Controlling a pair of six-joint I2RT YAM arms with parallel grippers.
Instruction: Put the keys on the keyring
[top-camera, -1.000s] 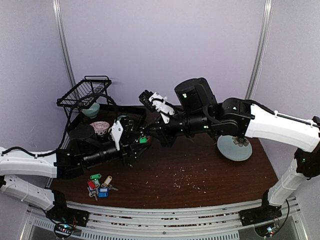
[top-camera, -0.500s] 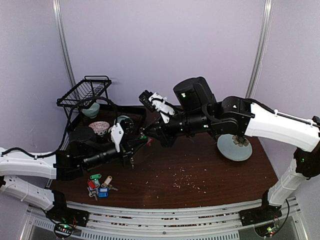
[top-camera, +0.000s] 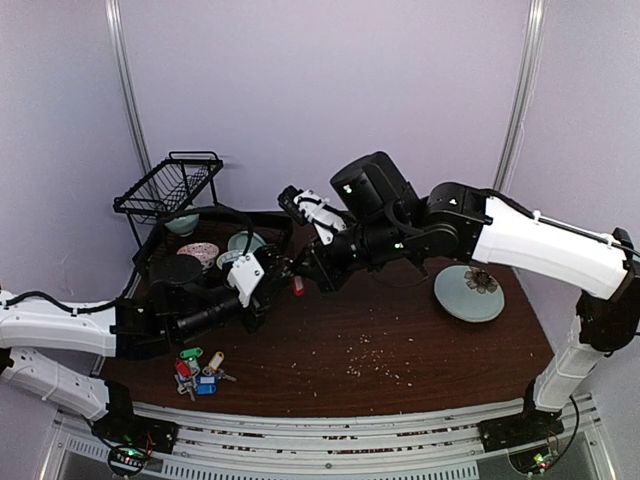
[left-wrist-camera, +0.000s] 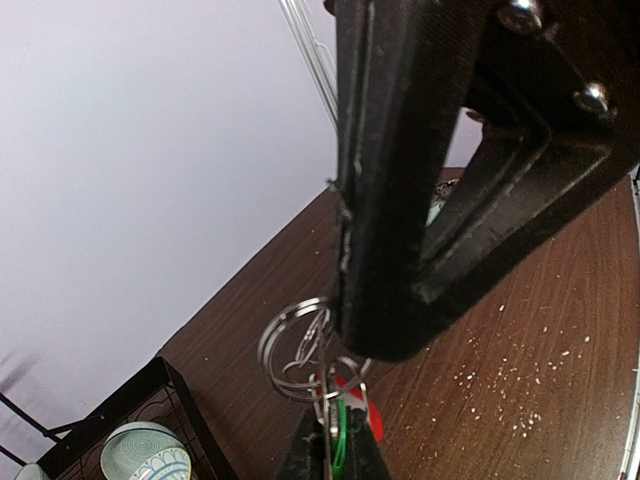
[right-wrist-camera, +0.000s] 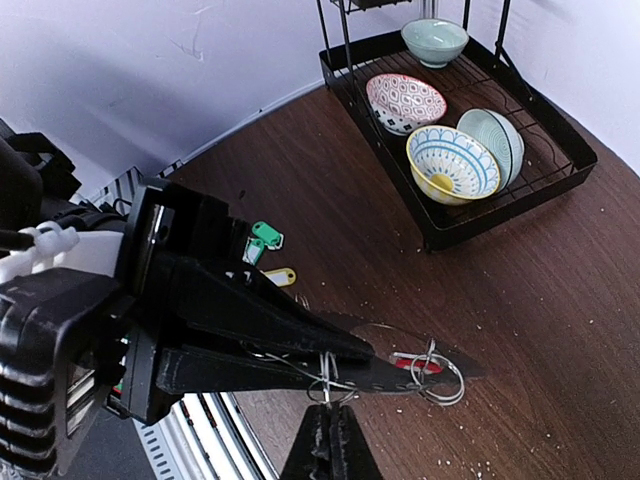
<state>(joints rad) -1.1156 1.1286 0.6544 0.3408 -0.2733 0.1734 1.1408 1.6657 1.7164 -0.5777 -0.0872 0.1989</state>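
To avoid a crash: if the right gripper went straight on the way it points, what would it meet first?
The left gripper: its fingers, shut on a key, cross right ahead of the right gripper, which is shut on the ring. The gap looks tiny, though depth is unclear.

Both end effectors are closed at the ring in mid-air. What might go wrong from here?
1. The left end effector and right end effector both seem shut on the same small keyring. Any pull apart may bend it or tear it loose.
2. The red-tagged key hangs there, so a slip would probably drop it onto the table.
3. The spare keys lie close beside the left arm. A sweep back may scatter them.
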